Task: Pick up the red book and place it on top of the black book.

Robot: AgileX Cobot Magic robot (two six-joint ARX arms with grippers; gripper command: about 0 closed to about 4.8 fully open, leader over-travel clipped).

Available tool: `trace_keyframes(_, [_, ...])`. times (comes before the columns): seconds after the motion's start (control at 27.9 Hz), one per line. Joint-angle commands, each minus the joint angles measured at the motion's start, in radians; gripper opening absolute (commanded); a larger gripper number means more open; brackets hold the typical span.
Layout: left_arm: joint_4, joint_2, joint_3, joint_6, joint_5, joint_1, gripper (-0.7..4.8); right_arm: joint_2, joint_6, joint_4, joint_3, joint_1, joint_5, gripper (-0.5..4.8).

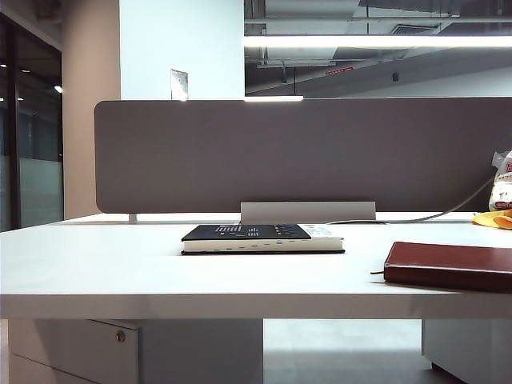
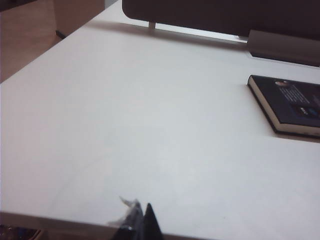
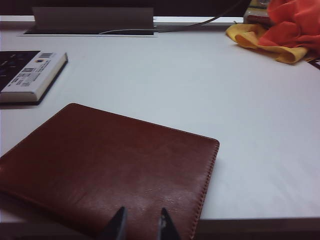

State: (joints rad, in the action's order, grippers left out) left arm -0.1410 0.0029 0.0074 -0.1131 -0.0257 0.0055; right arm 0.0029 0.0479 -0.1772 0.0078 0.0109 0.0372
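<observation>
The black book (image 1: 262, 238) lies flat at the middle of the white table (image 1: 120, 272), its cover printed with small white text; it also shows in the left wrist view (image 2: 292, 102), and its white corner patch shows in the right wrist view (image 3: 30, 75). The red book (image 1: 450, 266) lies flat near the front right edge, a plain red-brown cover with a stitched edge (image 3: 110, 165). My right gripper (image 3: 143, 209) hovers over the red book's near edge, its fingers a little apart with nothing between them. My left gripper (image 2: 143, 205) sits shut at the table's front edge, far from both books. Neither gripper shows in the exterior view.
A grey partition screen (image 1: 304, 152) runs along the back of the table, with a grey cable box (image 1: 308, 211) and a cable in front of it. Yellow and orange cloth (image 3: 280, 25) and a bag (image 1: 502, 188) lie at the back right.
</observation>
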Motion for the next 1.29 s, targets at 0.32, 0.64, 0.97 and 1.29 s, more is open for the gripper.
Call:
trace_keyframes(0.32, [-0.046, 0.001, 0.0, -0.003, 0.03, -0.002, -0.06, 0.0, 0.003, 0.003, -0.003, 0.001, -0.014, 0.85])
trace_keyframes(0.64, [-0.046, 0.001, 0.0, -0.003, 0.03, -0.002, -0.05, 0.0, 0.023, 0.002, -0.003, 0.001, -0.013, 0.84])
trace_keyframes(0.97, [-0.045, 0.001, 0.0, -0.003, 0.03, -0.002, -0.06, 0.04, 0.139, 0.002, -0.003, 0.0, -0.008, 0.85])
trace_keyframes(1.29, [-0.045, 0.001, 0.0, -0.003, 0.03, -0.002, -0.06, 0.15, 0.354, 0.004, -0.003, -0.002, 0.06, 0.85])
